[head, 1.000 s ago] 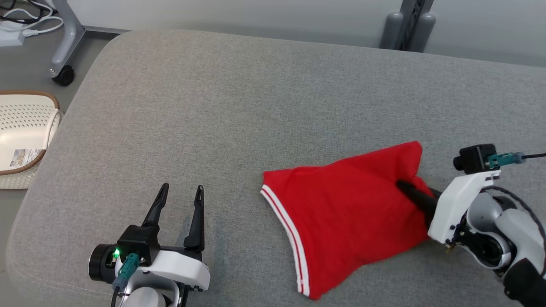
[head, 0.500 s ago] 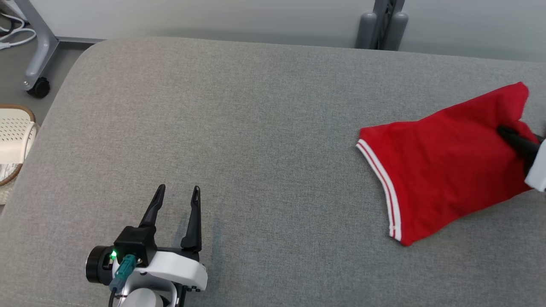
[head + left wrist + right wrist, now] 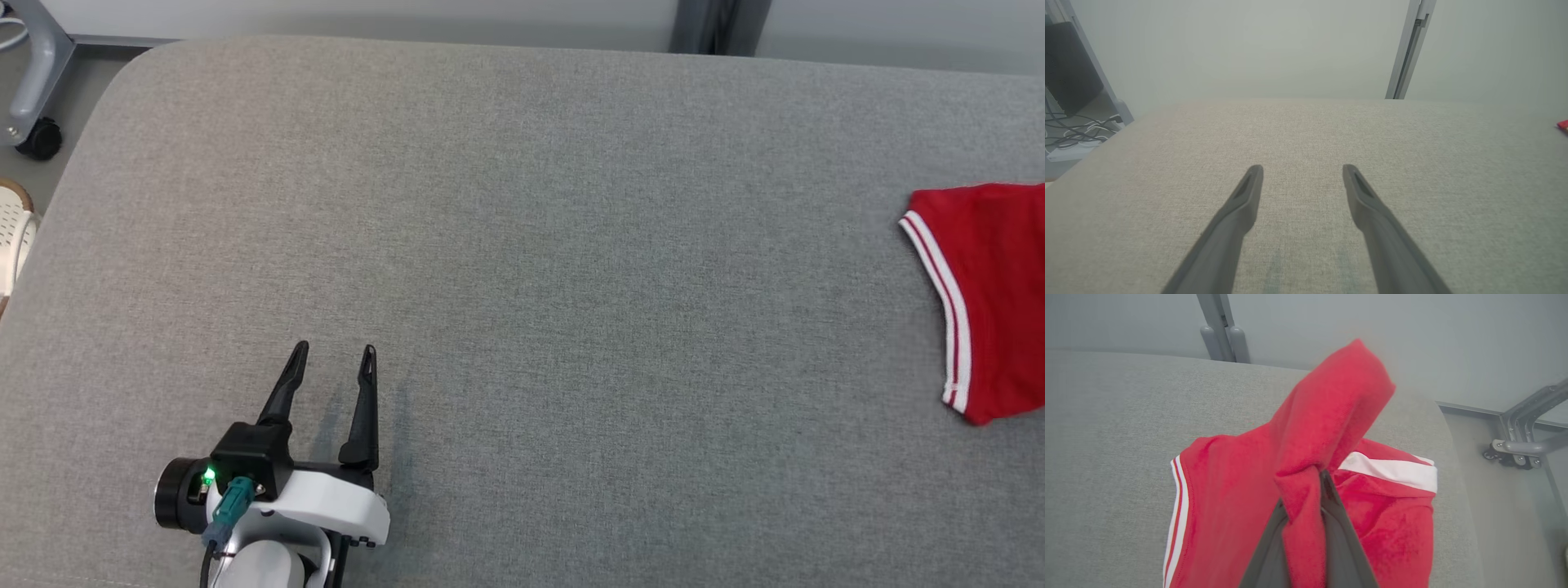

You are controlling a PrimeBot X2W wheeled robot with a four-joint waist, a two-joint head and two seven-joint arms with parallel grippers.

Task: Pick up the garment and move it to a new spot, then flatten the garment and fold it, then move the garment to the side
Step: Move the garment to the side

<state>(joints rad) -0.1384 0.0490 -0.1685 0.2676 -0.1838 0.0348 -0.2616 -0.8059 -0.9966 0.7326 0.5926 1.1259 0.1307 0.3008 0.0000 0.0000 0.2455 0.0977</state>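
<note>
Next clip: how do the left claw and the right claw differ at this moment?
The left claw is open and empty; the right claw is shut on a fold of the red garment. The left claw is over bare grey cushion; the right claw is near the cushion's end. Both have long dark fingers.

White wrist (image 3: pixel 326 508), dark fingers (image 3: pixel 362 408), maybe plastic

Soft, even light comes from above. The head view is sharp; the left gripper (image 3: pixel 336 348) throws only a faint shadow on the grey table (image 3: pixel 571 245). The left wrist view looks hazy and washed out toward its top. In the right wrist view the raised fold of the garment (image 3: pixel 1306 457) is blurred.
</note>
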